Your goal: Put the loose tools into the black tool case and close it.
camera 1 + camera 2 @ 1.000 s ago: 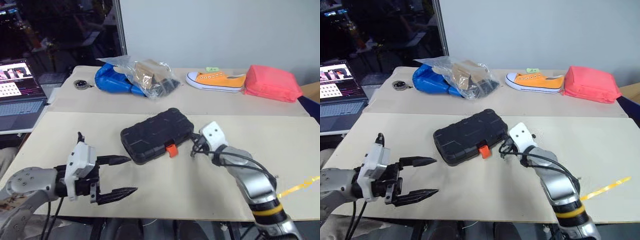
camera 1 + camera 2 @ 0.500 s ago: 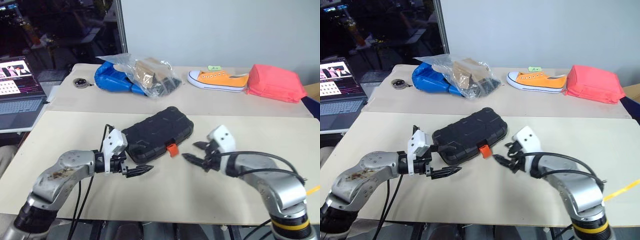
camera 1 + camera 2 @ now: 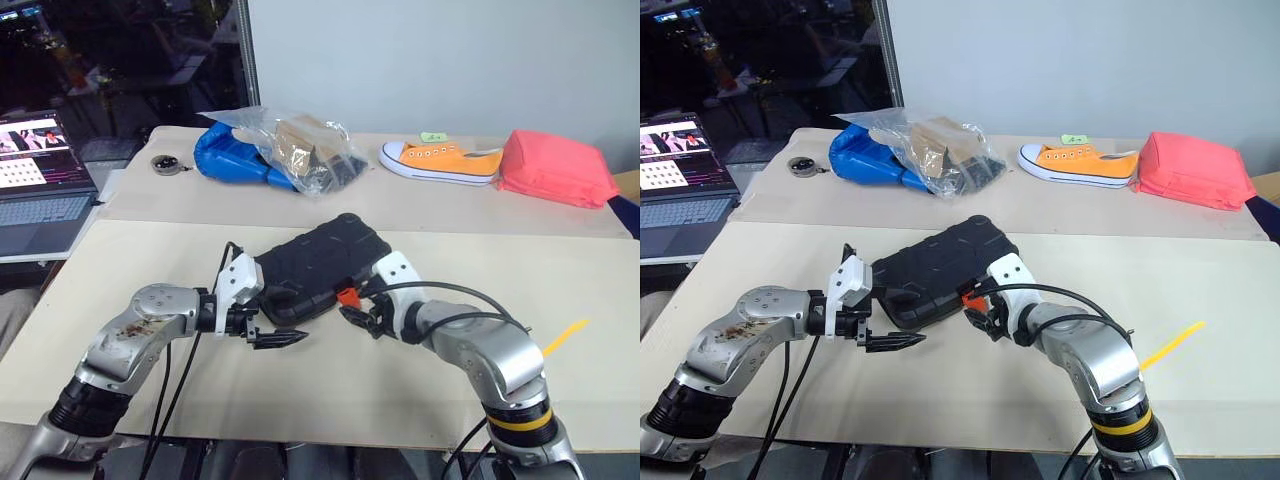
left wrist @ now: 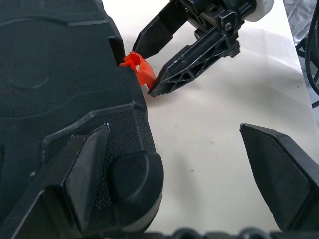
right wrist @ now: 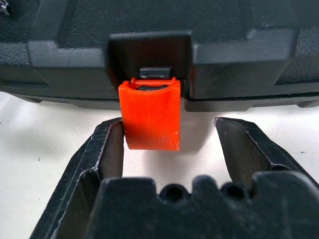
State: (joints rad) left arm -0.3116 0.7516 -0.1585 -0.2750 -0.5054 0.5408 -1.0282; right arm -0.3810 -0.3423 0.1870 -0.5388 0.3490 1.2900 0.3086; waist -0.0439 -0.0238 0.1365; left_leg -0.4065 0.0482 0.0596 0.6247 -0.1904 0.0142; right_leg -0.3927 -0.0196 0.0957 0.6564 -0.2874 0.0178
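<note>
From the head views, the black tool case (image 3: 318,267) is lying closed on the counter (image 3: 440,385), between both grippers. The left wrist view is showing the left gripper (image 4: 174,174), jaws wide apart, straddling the case's corner. The right wrist view is showing the right gripper (image 5: 169,144), jaws apart around the orange latch (image 5: 151,114), one finger touching it.

A lab or test room: plain beige tables (image 3: 150,270) pushed together against a bare white wall (image 3: 450,60), an open laptop (image 3: 40,190) at the left edge, and unrelated props, an orange sneaker (image 3: 440,160) among them.
</note>
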